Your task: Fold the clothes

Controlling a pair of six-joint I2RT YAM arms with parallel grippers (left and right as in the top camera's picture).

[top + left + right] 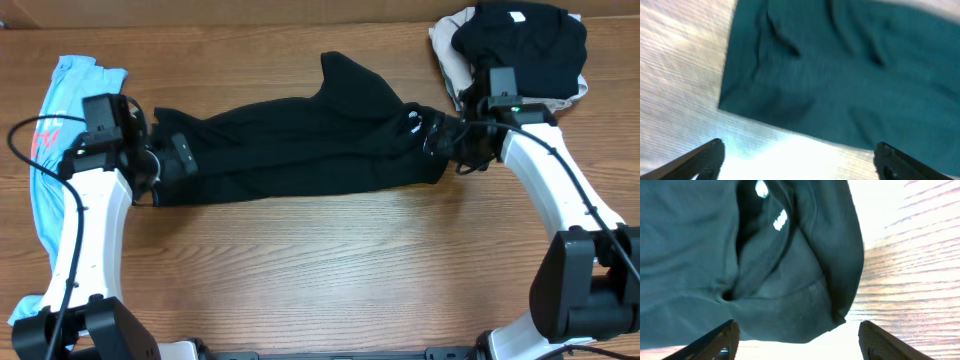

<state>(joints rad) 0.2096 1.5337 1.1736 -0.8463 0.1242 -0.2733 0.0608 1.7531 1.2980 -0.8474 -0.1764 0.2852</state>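
Black shirt (300, 150) lies mid-table (320, 270), long axis running L–R. The collar end is toward the right arm, the hem toward the left, and one sleeve (340, 72) pokes up toward the far edge. It's flattish, w/ wrinkles. Left gripper (168, 160) is at the hem end, right gripper (447, 142) at the collar end.

Left wrist cam only: straight hem edge and corner (722, 104) on wood, fingers (705, 159) spread wide w/ nothing between them. Right wrist cam: neck opening w/ white label (781, 220) – only a speck overhead – and its jaws are also apart and empty.

Overhead only: light-blue garment (55, 160) far left, folded pile (520, 40) at the far right corner.
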